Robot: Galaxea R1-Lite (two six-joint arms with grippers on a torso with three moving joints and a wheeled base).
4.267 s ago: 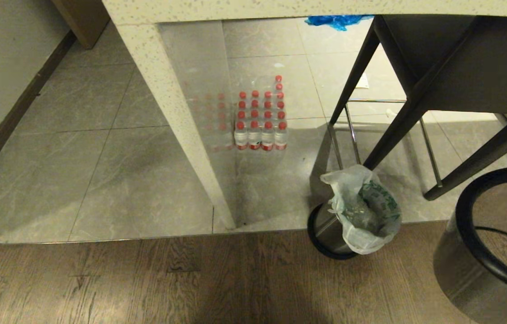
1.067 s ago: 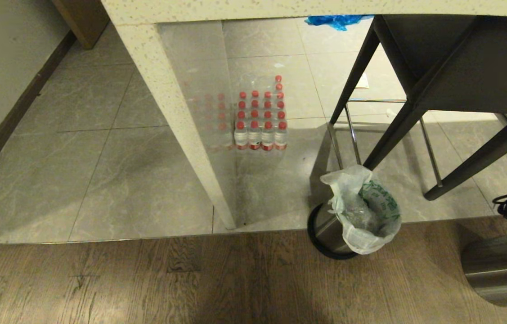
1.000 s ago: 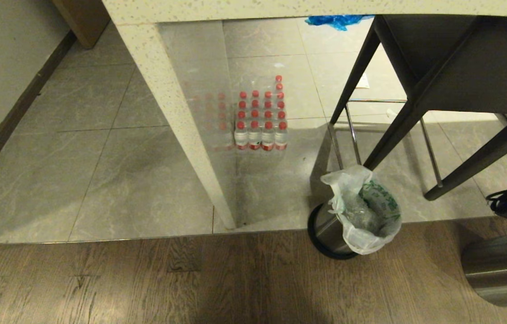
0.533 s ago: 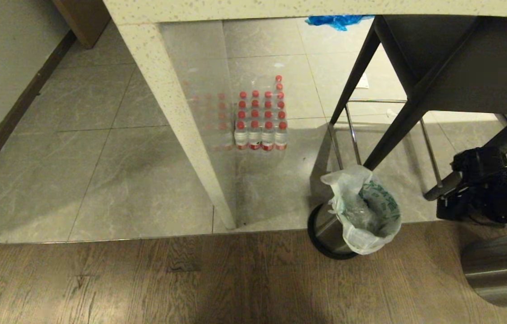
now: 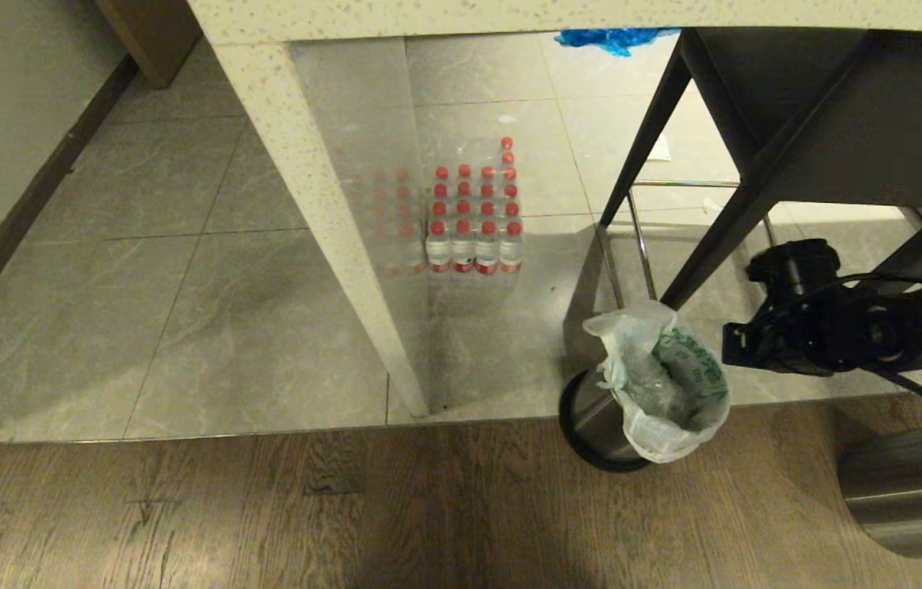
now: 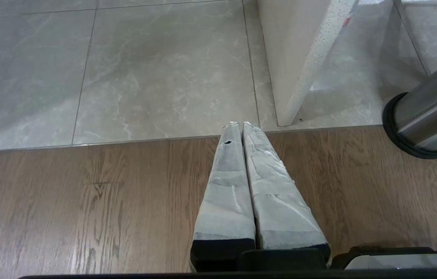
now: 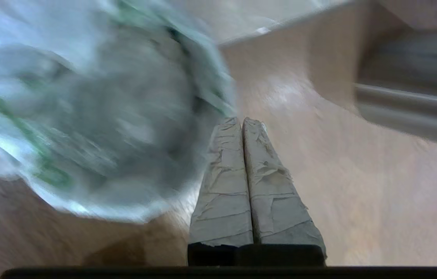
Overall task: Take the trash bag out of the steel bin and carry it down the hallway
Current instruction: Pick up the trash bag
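Observation:
The steel bin point(image 5: 591, 421) stands where grey tile meets wood floor, with a black ring at its base. The trash bag point(image 5: 665, 384), whitish with green print, lines it and bulges over the top. My right arm point(image 5: 837, 331) reaches in from the right, its black end just right of the bag and level with its mouth. In the right wrist view my right gripper point(image 7: 241, 121) is shut on nothing, the blurred bag point(image 7: 86, 116) close beside its fingertips. My left gripper point(image 6: 240, 124) is shut and empty over the wood floor, left of the bin point(image 6: 427, 120). The hallway's tiled floor point(image 5: 141, 286) lies to the left.
A speckled counter leg point(image 5: 330, 229) stands left of the bin. Behind it sits a pack of red-capped bottles point(image 5: 473, 221). Dark chair legs point(image 5: 714, 237) rise just behind the bin. A second steel cylinder point(image 5: 910, 491) is at the lower right, and a blue bag point(image 5: 612, 37) lies far back.
My right arm has swung in from the right edge, leftward and down, to just beside the bag. The bin and bag have not moved.

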